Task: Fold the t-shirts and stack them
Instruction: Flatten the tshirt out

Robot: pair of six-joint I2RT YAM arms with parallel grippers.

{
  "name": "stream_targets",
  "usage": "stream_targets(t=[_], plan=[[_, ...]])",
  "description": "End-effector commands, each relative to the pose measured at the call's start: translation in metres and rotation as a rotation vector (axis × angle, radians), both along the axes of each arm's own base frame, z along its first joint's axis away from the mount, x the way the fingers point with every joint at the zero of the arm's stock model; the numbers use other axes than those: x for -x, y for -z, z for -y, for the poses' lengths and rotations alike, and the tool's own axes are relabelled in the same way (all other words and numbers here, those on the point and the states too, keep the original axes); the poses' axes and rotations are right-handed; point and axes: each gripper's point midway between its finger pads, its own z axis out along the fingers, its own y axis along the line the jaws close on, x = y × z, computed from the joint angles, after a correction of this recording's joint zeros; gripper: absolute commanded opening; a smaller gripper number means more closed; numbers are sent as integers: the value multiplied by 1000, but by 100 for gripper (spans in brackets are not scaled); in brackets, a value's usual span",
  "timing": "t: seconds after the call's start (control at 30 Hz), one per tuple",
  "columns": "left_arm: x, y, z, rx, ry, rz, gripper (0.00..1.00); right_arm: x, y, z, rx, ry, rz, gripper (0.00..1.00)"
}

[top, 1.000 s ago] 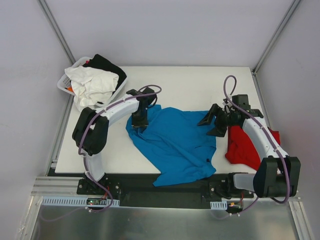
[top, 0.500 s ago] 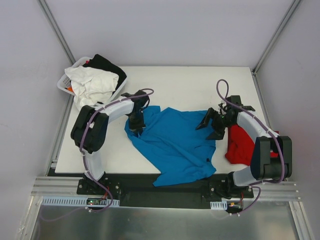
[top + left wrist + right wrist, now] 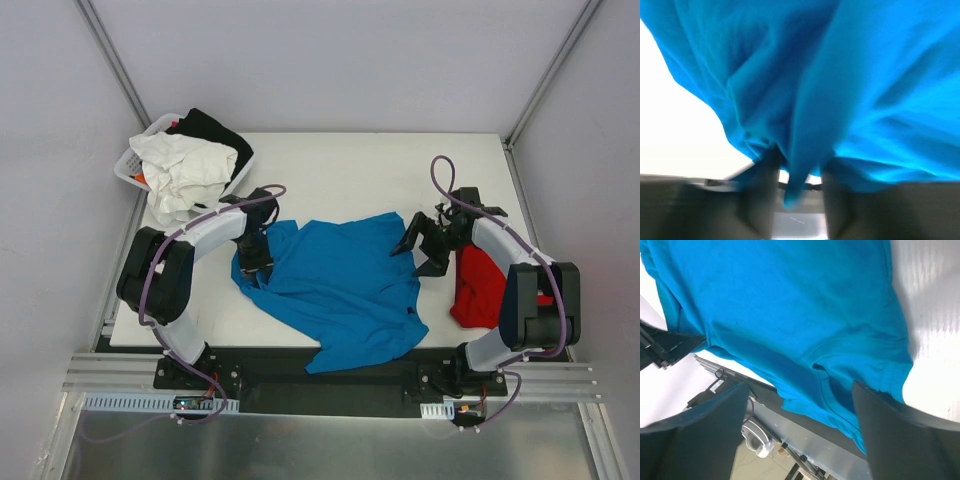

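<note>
The turquoise-blue t-shirt (image 3: 340, 285) lies crumpled across the middle of the table (image 3: 370, 165), its lower part hanging over the near edge. My left gripper (image 3: 255, 264) sits on the shirt's left edge. In the left wrist view a fold of the blue t-shirt (image 3: 805, 100) stands between its slightly parted fingers (image 3: 760, 200), and cloth covers the tips of that left gripper (image 3: 797, 167). My right gripper (image 3: 418, 248) is open at the shirt's right edge. Seen from the right wrist, this gripper (image 3: 800, 395) hovers empty over the blue shirt (image 3: 790, 305). The red t-shirt (image 3: 483, 290) lies bunched at the right.
A white basket (image 3: 133, 165) at the table's back left corner holds a white garment (image 3: 180, 170) and a black garment (image 3: 215, 130). The red shirt lies under the right arm's forearm. Grey walls close in behind and on both sides.
The left gripper has moved left and toward the near edge, and the blue shirt has slid left with it, bunching at its left edge. The right gripper has opened a little wider and moved lower.
</note>
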Motion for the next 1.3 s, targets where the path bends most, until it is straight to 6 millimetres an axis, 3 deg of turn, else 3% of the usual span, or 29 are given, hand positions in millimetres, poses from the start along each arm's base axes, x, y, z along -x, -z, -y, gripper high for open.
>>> stream_targets(t=[0.0, 0.03, 0.07, 0.13, 0.2, 0.3, 0.4, 0.43, 0.5, 0.53, 0.63, 0.77, 0.83, 0.93, 1.07, 1.2, 1.27], plan=[[-42, -63, 16, 71, -6, 200, 50, -17, -1, 5, 49, -27, 21, 93], [-51, -74, 17, 71, -10, 235, 71, -21, -1, 6, 57, -30, 25, 93], [-65, -94, 22, 84, -12, 288, 78, -30, -4, 7, 66, -28, 44, 93], [-76, -107, 25, 88, -7, 312, 88, -40, 0, 10, 72, -18, 32, 93], [-87, -112, 32, 97, -6, 315, 89, -60, -2, 15, 88, 6, 47, 93], [-92, -106, 38, 112, -7, 290, 89, -92, -9, 30, 111, 73, 85, 93], [-90, -97, 50, 149, 17, 253, 87, -124, 2, 41, 93, 120, 78, 93], [-87, -97, 57, 157, 45, 255, 87, -130, 19, 43, 90, 121, 40, 92], [-83, -99, 68, 182, 79, 254, 87, -147, 25, 42, 85, 118, 47, 92], [-80, -101, 74, 191, 101, 255, 87, -153, 41, 41, 79, 120, 25, 92], [-62, -105, 91, 228, 130, 236, 87, -170, 56, 36, 54, 121, 42, 92], [-40, -114, 105, 255, 171, 236, 87, -191, 54, 25, 33, 90, 115, 93], [-30, -111, 109, 257, 188, 221, 87, -195, 52, 22, 12, 83, 117, 92], [-24, -110, 107, 255, 188, 214, 87, -188, 54, 1, -3, 35, 89, 88], [-26, -110, 110, 257, 189, 213, 87, -168, 60, -32, -11, -38, 56, 87], [-32, -112, 115, 266, 182, 211, 87, -160, 60, -60, -37, -65, 47, 87], [-34, -112, 117, 265, 179, 209, 87, -159, 57, -71, -48, -80, 52, 79]])
